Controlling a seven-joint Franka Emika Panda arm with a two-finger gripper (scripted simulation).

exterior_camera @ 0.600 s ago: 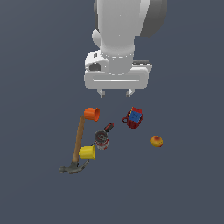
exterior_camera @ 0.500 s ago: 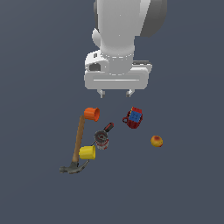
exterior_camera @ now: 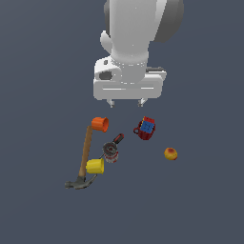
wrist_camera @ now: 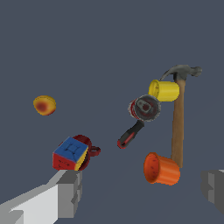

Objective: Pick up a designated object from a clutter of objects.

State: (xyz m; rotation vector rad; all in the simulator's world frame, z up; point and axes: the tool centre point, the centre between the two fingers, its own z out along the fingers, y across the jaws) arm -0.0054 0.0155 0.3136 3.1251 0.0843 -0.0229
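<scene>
The blue puzzle cube [exterior_camera: 147,127] rests on top of the dark red mug [exterior_camera: 142,131] at the exterior view's right of the clutter. In the wrist view the cube [wrist_camera: 70,152] shows a blue top, with red and yellow sides, against the mug [wrist_camera: 85,148]. My gripper [exterior_camera: 127,102] hangs open above the floor, behind the clutter and apart from every object. Its two grey fingertips [wrist_camera: 70,191] stand wide apart in the wrist view, one just beside the cube.
An orange cup [exterior_camera: 100,124] lies on its side by a wooden-handled hammer [exterior_camera: 85,157]. A yellow cup [exterior_camera: 96,166] and a red-grey tool [exterior_camera: 112,148] lie beside them. An orange-red fruit [exterior_camera: 171,153] sits alone at the exterior view's right.
</scene>
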